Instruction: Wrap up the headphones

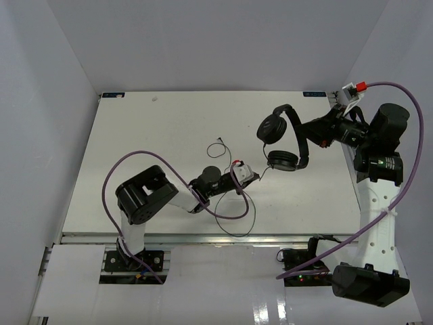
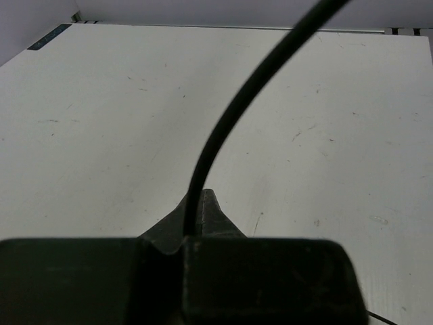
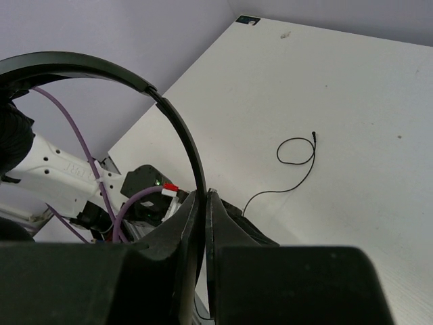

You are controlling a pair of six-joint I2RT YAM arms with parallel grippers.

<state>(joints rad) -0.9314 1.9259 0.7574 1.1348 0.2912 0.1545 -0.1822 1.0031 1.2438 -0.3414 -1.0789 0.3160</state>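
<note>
the right gripper point(image 3: 205, 202) is pinched shut on the thin headband point(image 3: 115, 71), holding the headphones point(image 1: 273, 128) above the tabletop point(image 1: 149, 128) near its far right corner, with both earcups turned toward the middle. the left gripper point(image 2: 201, 206), near the middle of the table, is clamped on the cord point(image 2: 226, 115). slack cord loops toward the front edge. the plug end point(image 3: 314, 136) lies curled mid-table, apparently flat on the surface.
</note>
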